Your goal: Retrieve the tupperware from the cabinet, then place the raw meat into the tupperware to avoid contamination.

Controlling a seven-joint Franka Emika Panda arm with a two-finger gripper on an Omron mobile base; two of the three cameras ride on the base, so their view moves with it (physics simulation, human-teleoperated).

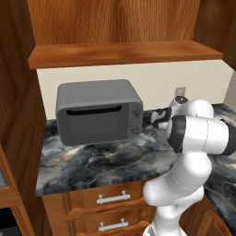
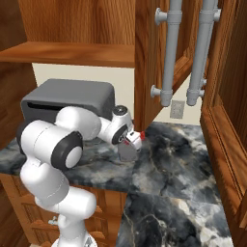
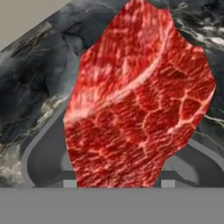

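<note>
In the left base view, a dark marble counter (image 1: 106, 161) runs from a wooden side wall on the left to the white arm on the right. Its front edge sits above drawers (image 1: 110, 199) with horizontal silver handles. A grey microwave (image 1: 98, 111) stands at the back of the counter under a wooden shelf (image 1: 122, 53), with bare counter in front of it. The arm's wrist reaches in toward the right end of the counter, just right of the microwave, and hides the gripper's tips.

In the right base view, the counter turns a corner and stretches away to the right, open and bare. The cabinet (image 2: 149, 62) hangs above it with a door swung out – two long silver bar handles (image 2: 185, 50) stand upright close to the camera. The gripper (image 2: 130, 143) points down over the tupperware (image 2: 127, 153), a small grey tub on the counter just right of the microwave and near the cabinet's lower edge. A sliver of red shows between the hand and the tub.

In the hand view, the raw meat (image 3: 140, 100) looms large and close – a marbled red slab sitting between the fingers. The tub's grey rounded rim curves beneath it at lower left and right, with marble counter beyond. The fingers stand partly apart, closed on the meat, which hangs above the tub's opening.
</note>
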